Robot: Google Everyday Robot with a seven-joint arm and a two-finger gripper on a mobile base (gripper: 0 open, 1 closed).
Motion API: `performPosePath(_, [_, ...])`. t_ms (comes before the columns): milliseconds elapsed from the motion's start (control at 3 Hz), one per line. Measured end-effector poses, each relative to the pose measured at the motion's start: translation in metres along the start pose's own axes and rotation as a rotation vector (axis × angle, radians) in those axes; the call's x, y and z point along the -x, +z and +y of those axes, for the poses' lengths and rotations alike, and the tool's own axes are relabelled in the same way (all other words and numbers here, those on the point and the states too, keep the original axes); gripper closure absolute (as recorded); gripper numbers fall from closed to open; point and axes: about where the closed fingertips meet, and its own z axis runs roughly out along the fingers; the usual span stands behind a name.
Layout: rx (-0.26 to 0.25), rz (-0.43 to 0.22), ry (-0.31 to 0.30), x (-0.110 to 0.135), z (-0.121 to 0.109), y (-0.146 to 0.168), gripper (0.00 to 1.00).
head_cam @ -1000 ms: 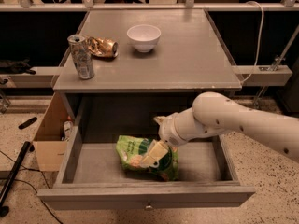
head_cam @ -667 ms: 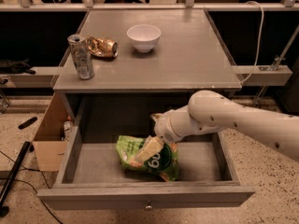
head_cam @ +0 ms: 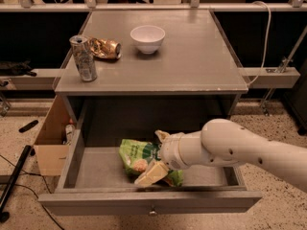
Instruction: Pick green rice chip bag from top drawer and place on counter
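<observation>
Gripper [head_cam: 151,172] was down inside the top drawer [head_cam: 144,202], lower middle of the frame, sitting right over the front-right part of the green rice chip bag [head_cam: 135,156]. We honestly couldn't tell if it was open or clamped on anything, since the wrist blocked most of it. The white arm [head_cam: 249,150] came in from the right edge of the frame and reached across the drawer's right side.

The bag itself lay on the drawer floor, roughly centre and a bit crumpled. Its left part showed bright green with a round beige chip printed on it, and the right part was hidden under the wrist. The drawer was pulled out toward the bottom of the frame, with its little metal knob [head_cam: 152,210] in the middle of the front panel.

Up top, the counter [head_cam: 192,61] had three things on it, all in the upper left and upper middle of the frame. There was a white bowl [head_cam: 147,37] toward the back, a crumpled gold can [head_cam: 105,48] to the left of the bowl, and a silver can [head_cam: 83,58] standing upright just beside the gold can, close to the counter's left edge.

Left of the cabinet we saw an open cardboard box [head_cam: 48,143] on the speckled floor, and a white cable [head_cam: 265,37] ran down the upper right of the frame.
</observation>
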Motion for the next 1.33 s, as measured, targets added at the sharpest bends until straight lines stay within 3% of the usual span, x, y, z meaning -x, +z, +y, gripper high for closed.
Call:
performPosePath(667, [0.002, 0.033, -0.008, -0.006, -0.014, 0.010, 0.00])
performPosePath(1333, [-0.016, 0.041, 0.000, -0.029, -0.007, 0.022, 0.00])
